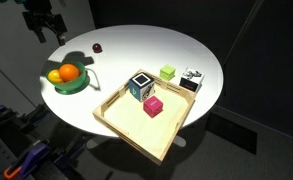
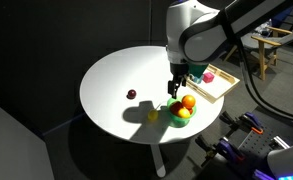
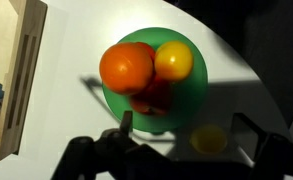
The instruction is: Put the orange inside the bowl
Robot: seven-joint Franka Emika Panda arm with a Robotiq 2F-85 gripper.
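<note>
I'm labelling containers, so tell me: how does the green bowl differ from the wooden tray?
The bowl is round and green; the tray is square, wooden and wider. The bowl holds the orange and a yellow fruit; the tray holds a pink block and a patterned cube. Both sit on the white table.

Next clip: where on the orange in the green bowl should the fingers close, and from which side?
Probably best straight down from above: the orange sits topmost in the bowl, whose rim would hinder a sideways approach. Close the fingers across its round middle, on the two sides clear of the yellow fruit right beside it.
</note>
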